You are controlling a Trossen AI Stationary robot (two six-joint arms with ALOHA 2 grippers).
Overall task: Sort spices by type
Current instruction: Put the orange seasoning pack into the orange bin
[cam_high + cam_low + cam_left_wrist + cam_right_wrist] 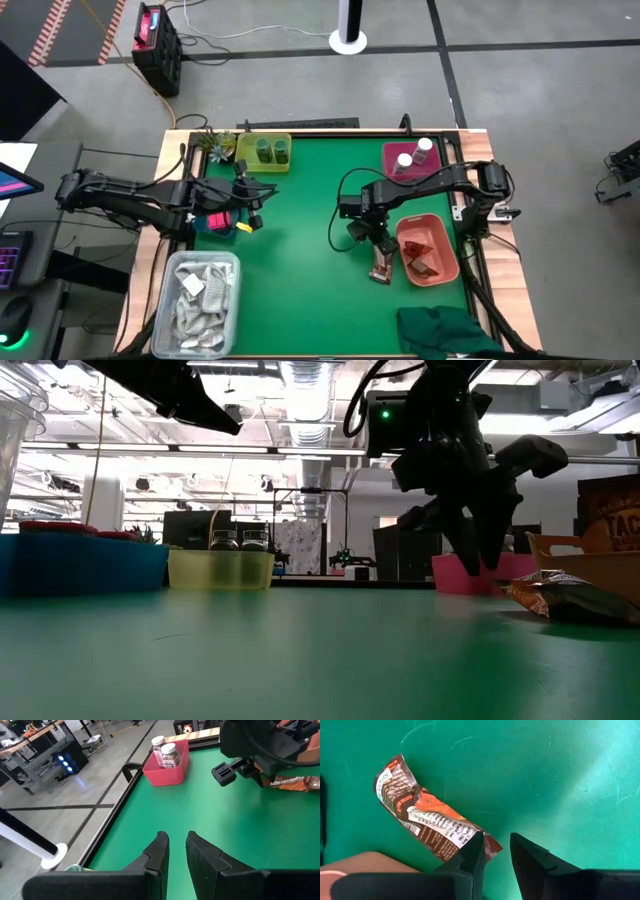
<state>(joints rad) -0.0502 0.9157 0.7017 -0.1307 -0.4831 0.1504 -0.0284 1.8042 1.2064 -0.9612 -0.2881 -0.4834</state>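
One brown sachet [427, 820] lies flat on the green mat [300, 250], beside the salmon bin [442, 236] that holds more brown sachets [420, 262]. My right gripper [496, 845] points down just above the loose sachet's near corner, narrowly open, with that corner and mat showing between its fingers. In the low view it hangs clear of the table [478, 565]. My left gripper [177, 840] waits at the left above the blue bin [80, 565] of pink packs [218, 218], narrowly open and empty. Two green jars [270, 150] stand in the yellow bin [245, 150]. Two white-capped bottles [167, 752] stand in the pink bin [167, 772].
A clear tub of white rags [200, 290] stands at the near left and a dark green cloth [440, 330] lies at the near right. A small plant [215, 143] sits by the yellow bin. The mat's middle is bare.
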